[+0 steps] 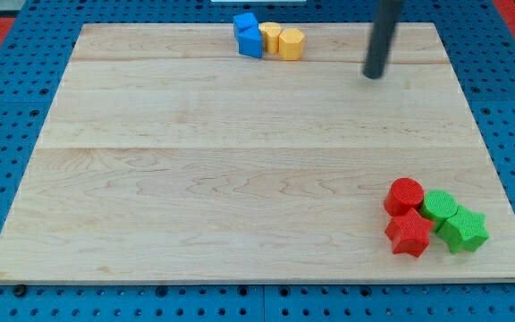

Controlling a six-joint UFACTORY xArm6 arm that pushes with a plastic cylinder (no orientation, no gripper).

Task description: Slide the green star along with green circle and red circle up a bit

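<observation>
The green star [464,231], green circle [438,207] and red circle [406,195] sit clustered near the board's bottom right corner, touching one another, with a red star [409,234] below the red circle. My tip [375,75] is near the view's top, right of centre, far above the cluster and touching no block.
Two blue blocks [249,36] and two yellow blocks [283,41] sit together at the top edge of the wooden board [195,170], to the left of my tip. The board lies on a blue pegboard [7,107].
</observation>
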